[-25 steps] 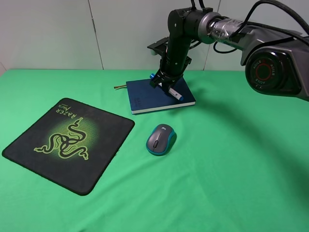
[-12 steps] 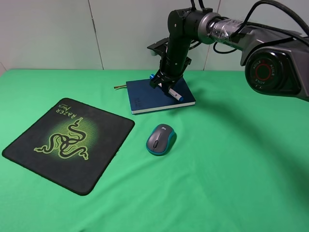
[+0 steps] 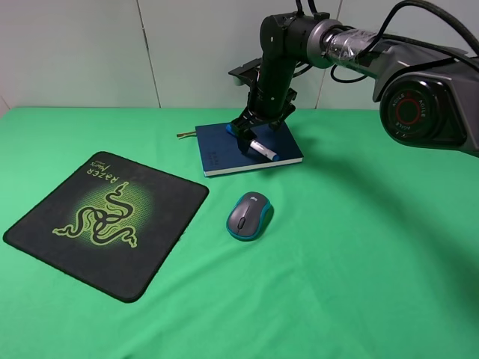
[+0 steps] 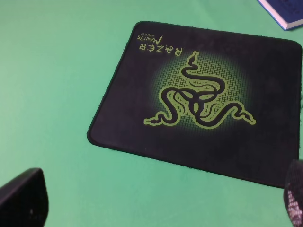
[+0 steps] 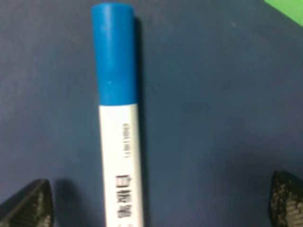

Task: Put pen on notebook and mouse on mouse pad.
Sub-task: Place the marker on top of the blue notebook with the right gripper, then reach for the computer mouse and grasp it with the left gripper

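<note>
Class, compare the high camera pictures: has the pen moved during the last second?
Yes, slightly. Measured against the notebook, the pen has shifted toward the book's front edge. It lies on the cover, and the right gripper is open around it.

Pen [image 3: 263,150]: white barrel, blue cap, lying flat, diagonal on notebook [image 3: 223,154]. Notebook: navy, closed, flat, ribbon out at far-left corner. Mouse [image 3: 250,215]: grey/teal, upright, in front of notebook, right of pad [image 3: 108,222], not on it. Pad: black w/ green logo, flat.

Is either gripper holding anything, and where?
Nothing. Right gripper open, not touching the pen lying on the notebook; left gripper open, empty.
</note>
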You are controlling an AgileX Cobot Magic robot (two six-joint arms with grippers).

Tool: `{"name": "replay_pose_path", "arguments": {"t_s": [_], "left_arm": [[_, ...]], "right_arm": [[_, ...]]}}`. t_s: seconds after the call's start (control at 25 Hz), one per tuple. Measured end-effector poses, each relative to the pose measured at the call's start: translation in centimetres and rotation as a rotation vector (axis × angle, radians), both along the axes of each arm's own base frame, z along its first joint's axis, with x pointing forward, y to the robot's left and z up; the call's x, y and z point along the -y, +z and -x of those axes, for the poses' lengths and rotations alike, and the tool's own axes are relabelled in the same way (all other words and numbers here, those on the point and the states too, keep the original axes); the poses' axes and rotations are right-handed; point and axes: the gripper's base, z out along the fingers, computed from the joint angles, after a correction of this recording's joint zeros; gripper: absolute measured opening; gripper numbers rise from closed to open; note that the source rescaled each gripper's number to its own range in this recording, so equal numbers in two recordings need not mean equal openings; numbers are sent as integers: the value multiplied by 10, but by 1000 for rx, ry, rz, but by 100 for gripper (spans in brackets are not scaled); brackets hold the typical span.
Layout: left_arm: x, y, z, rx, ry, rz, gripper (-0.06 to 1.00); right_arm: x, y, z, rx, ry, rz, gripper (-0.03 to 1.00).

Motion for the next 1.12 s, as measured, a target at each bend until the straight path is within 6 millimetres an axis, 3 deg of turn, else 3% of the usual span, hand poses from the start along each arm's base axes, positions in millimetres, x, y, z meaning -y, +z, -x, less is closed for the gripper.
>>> {"name": "replay_pose_path", "arguments": {"t_s": [0.68,1.12], "left_arm": [[0,0,0,0,0,0,100],[0,0,0,0,0,0,100]], "right_arm": [[1,6,1,2,0,1,100],[9,75,16,42,-17,-23,100]]}}
